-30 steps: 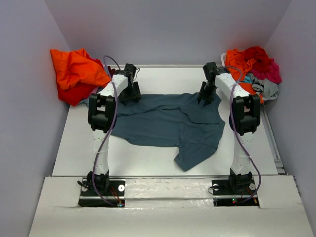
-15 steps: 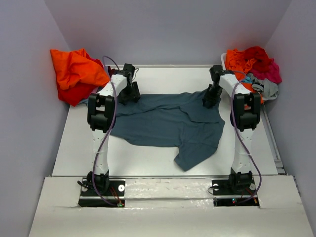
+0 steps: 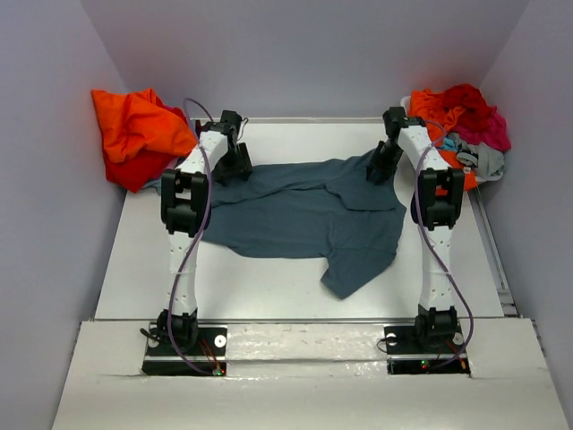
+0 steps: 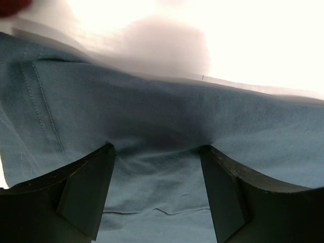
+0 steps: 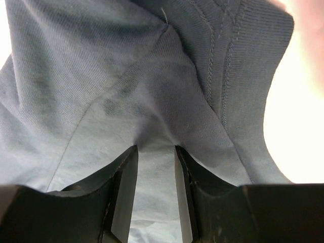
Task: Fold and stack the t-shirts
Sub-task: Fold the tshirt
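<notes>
The white table (image 3: 269, 291) is hemmed by pale lilac walls (image 3: 54, 206) on the left, right and far sides. The bare stretches are a broad strip along the lower part of the top view, in front of the arm bases, a narrower strip at the far edge, and margins down each side. A heap of bright orange and red cloth shirts (image 3: 134, 130) fills the upper left corner against the wall, just beside the left arm. A mixed pile of orange, red, magenta, teal and grey shirts (image 3: 458, 116) crowds the upper right corner, close to the right arm. The dark slate-blue t-shirt (image 3: 304, 210), of soft cloth, lies spread across the table's middle between the two arms, rumpled. Its far edge is drawn out between the two grippers, and one flap trails toward the lower centre. The left gripper (image 3: 235, 166) sits on the shirt's upper left corner. In its wrist view the gripper (image 4: 157, 152) has its fingers spread wide, tips pressed into the cloth (image 4: 167, 111) and not closed on it, with a stitched hem at the left. The right gripper (image 3: 383, 168) is at the shirt's upper right corner. There the gripper (image 5: 156, 152) has its fingers part open, not closed on the cloth (image 5: 101, 66), beside a ribbed, double-stitched edge.
</notes>
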Tool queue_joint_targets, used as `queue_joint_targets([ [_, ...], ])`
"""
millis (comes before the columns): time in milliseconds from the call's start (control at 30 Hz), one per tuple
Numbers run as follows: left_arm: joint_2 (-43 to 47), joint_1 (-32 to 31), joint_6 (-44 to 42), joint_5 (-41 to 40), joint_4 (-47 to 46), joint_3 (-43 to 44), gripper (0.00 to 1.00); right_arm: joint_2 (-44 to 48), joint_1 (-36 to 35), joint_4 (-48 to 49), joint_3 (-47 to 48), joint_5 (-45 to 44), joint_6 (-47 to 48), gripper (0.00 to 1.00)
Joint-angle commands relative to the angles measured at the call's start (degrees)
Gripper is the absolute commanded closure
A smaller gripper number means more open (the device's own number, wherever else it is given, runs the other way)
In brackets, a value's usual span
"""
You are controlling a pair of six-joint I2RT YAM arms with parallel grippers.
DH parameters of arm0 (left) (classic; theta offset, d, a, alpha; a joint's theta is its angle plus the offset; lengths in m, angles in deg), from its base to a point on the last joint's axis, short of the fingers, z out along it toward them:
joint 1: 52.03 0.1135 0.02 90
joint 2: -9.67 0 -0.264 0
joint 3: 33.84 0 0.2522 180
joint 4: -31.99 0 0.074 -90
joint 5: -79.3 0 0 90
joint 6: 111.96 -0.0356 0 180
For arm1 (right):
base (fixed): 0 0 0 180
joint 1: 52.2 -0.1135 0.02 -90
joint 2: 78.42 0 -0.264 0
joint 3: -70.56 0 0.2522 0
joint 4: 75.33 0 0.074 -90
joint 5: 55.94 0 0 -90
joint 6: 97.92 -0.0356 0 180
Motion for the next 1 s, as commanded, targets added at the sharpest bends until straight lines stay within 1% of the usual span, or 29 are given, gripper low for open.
queue_joint_targets([
  [0,-6.02,2.14,-0.40,0.43,-0.33,4.88,0.19,-4.15,1.77,1.14,4.54,-1.05,2.71,0.59],
  [133,-7.35,2.67,0.21,0.17,-0.94,7.78,0.19,-4.85,2.30,2.63,5.86,-0.17,3.86,0.58],
  [267,-6.91,2.68,-0.14,-2.90,-5.50,8.05,0.19,-4.42,2.30,6.14,5.86,-0.52,5.70,0.58],
  [400,-7.79,3.20,0.04,-2.82,-7.27,10.77,0.19,-4.50,2.83,7.74,7.53,-0.26,6.93,0.57],
  [467,-6.92,3.20,0.21,-2.73,-7.89,10.78,0.19,-4.15,3.35,7.56,8.59,0.00,6.94,0.57],
  [533,-4.73,3.20,0.04,-3.17,-9.29,8.59,0.19,-1.53,3.35,8.09,7.72,0.26,6.94,0.57],
  [567,-1.84,3.20,-0.22,-3.60,-11.38,5.44,0.19,-0.38,3.35,8.96,6.06,0.53,6.94,0.57],
  [667,3.52,2.59,-0.66,-4.22,-13.51,0.95,0.18,3.49,3.35,8.53,4.38,0.27,6.94,0.57],
  [833,10.47,0.57,-1.19,-4.48,-13.34,-3.63,0.18,10.42,3.35,6.86,-0.45,0.53,6.50,0.56],
  [900,12.24,-0.92,-1.63,-5.19,-13.51,-5.04,0.18,12.71,3.35,6.77,-4.91,0.88,6.50,0.56],
  [933,14.16,-1.97,-1.80,-6.15,-13.43,-5.83,0.18,15.68,2.66,7.38,-6.86,0.88,6.58,0.56],
  [967,14.96,-1.98,-1.98,-6.16,-13.43,-6.62,0.18,15.71,1.87,7.91,-8.97,0.62,6.76,0.56],
])
